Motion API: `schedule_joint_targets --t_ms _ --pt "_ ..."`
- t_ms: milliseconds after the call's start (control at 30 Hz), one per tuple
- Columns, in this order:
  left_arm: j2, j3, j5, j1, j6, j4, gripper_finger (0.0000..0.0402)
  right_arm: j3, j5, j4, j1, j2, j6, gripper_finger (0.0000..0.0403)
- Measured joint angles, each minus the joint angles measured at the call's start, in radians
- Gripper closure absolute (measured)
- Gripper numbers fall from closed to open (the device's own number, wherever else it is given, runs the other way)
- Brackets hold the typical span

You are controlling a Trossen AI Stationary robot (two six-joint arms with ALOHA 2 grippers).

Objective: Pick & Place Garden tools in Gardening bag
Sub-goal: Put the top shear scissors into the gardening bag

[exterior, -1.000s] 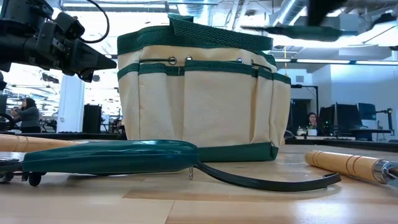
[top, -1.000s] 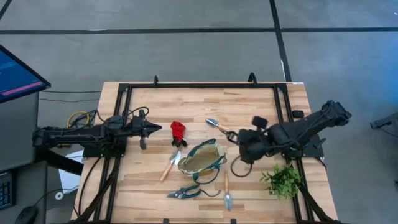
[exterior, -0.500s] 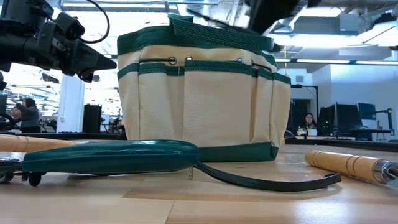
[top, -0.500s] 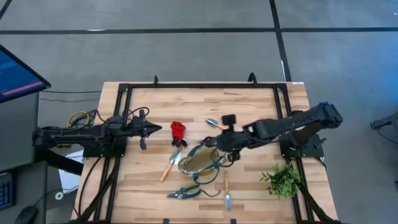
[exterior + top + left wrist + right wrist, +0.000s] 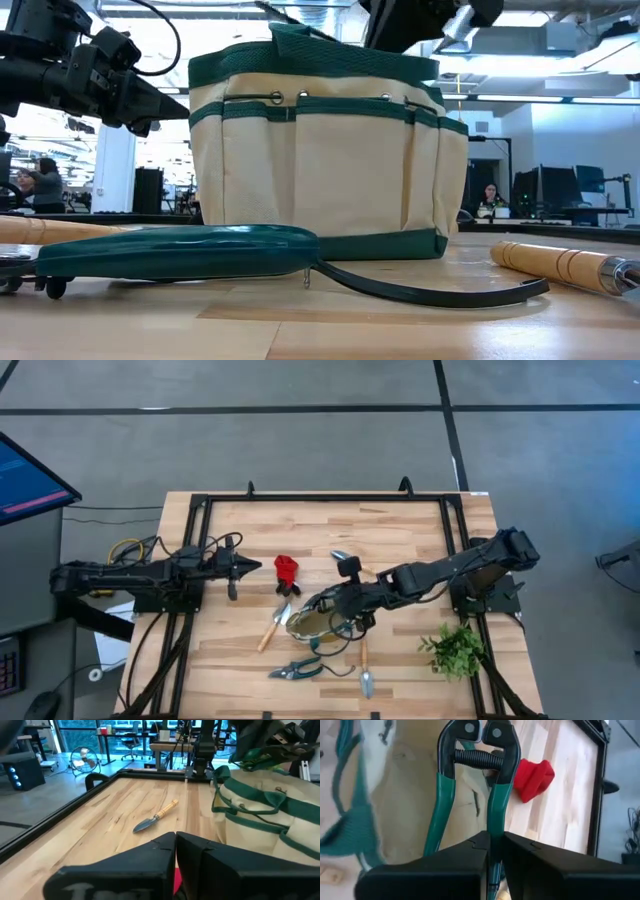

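The tan gardening bag [image 5: 322, 618] with green trim stands upright mid-table, its opening up; it also shows in the low view [image 5: 320, 160]. My right gripper [image 5: 338, 602] is over the bag's opening, shut on green-handled shears [image 5: 470, 780]. My left gripper [image 5: 248, 567] is shut and empty, left of the red item [image 5: 287, 571]. A trowel [image 5: 348, 563] lies beyond the bag and another [image 5: 273, 625] lies at its left. A third wooden-handled tool [image 5: 365, 662] and teal pruners [image 5: 297, 670] lie on its near side. My right gripper pinches one green handle of the shears [image 5: 496, 822] between its two fingers, toward the handle's free end. The shears run on along the fingers, with the dark head and coil spring [image 5: 479, 757] farthest from them. The tool is lifted clear, over the bag's tan inside [image 5: 405, 795].
A leafy green sprig [image 5: 455, 648] lies at the near right. A black frame [image 5: 205, 505] rims the table. Bare wood lies at the far left of the table [image 5: 260, 525]. People sit at desks in the room behind [image 5: 492, 195].
My right gripper has gone toward the table's left edge with the shears, from right of the bag to over its opening. The bag and the tools on the table have stayed in place.
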Motion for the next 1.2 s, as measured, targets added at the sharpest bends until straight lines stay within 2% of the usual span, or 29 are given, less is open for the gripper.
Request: schedule_joint_targets --t_ms 233,500,633,767,1033,1200 --pt "0.001 0.0 -0.003 0.0 -0.023 0.002 0.04 0.0 -0.017 0.145 0.011 0.003 -0.044 0.0385" --pt "0.001 0.0 -0.004 0.0 -0.026 0.008 0.04 0.0 -0.055 0.169 0.011 0.026 -0.01 0.0385" --pt "0.001 0.0 -0.003 0.0 -0.026 0.009 0.04 -0.001 -0.125 0.153 0.008 0.082 0.002 0.0385" --pt "0.001 0.0 -0.003 0.0 -0.026 0.01 0.04 -0.002 -0.107 0.114 0.008 0.138 0.001 0.0385" --pt "0.001 0.0 -0.001 0.0 -0.026 0.016 0.04 -0.001 -0.157 0.08 0.005 0.134 0.027 0.0385" --pt "0.001 0.0 0.001 0.0 -0.024 0.016 0.04 -0.001 -0.185 -0.015 -0.006 0.134 0.046 0.0385"
